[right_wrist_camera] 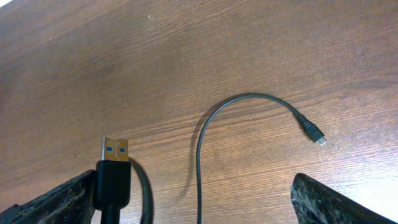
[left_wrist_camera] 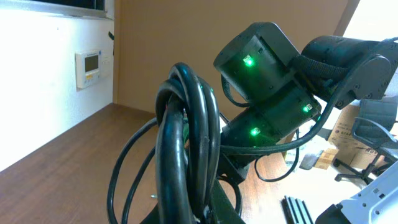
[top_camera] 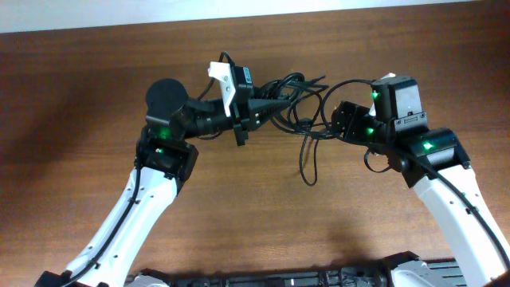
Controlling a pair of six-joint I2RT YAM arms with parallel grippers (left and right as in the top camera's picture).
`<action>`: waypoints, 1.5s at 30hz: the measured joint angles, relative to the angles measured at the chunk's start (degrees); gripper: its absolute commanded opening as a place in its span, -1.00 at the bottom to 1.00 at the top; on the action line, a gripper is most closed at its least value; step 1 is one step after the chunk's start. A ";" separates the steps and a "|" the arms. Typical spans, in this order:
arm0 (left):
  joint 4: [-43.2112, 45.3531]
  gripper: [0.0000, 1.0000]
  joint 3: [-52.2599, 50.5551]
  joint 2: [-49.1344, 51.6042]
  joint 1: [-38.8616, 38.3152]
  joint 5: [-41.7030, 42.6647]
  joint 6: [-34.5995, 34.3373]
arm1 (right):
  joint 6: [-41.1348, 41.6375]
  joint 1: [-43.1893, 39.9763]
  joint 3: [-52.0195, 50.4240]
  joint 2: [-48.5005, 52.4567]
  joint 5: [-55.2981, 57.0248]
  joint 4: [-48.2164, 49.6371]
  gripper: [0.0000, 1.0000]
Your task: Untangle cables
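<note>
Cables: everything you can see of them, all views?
The cables are thin, black, rubbery-looking cords, tangled in loops and lifted off the wooden table. One strand droops toward the tabletop. The right wrist view shows a USB-A plug with a bare metal shell, and a small plug apparently resting on the wood.

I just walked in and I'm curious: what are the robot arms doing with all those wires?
Two robot arms are working on a tangle of black cables. The left gripper holds the bunch up above the wooden table. The right gripper is open close beside it, with a USB plug next to one finger. A loose end with a small plug hangs below. Nothing is untangled yet.
</note>
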 measured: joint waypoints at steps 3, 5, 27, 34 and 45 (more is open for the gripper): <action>-3.19 -1.00 0.02 0.00 0.00 -0.50 0.50 | -4.39 0.00 0.00 -0.02 -0.76 0.04 0.94; -3.45 -1.00 0.02 0.00 0.00 -0.92 0.52 | -5.16 -0.02 0.00 -0.48 -0.98 0.04 0.94; 7.28 -1.00 0.04 0.04 0.15 13.49 7.96 | -17.64 0.00 0.00 -5.05 -19.80 18.73 0.94; 7.30 -1.00 0.02 0.04 -0.26 14.60 7.96 | -4.33 0.00 0.00 -2.73 1.70 25.44 0.94; -3.80 -1.00 0.07 0.04 1.51 6.62 6.16 | -2.71 -0.02 0.00 -2.67 3.76 15.74 0.94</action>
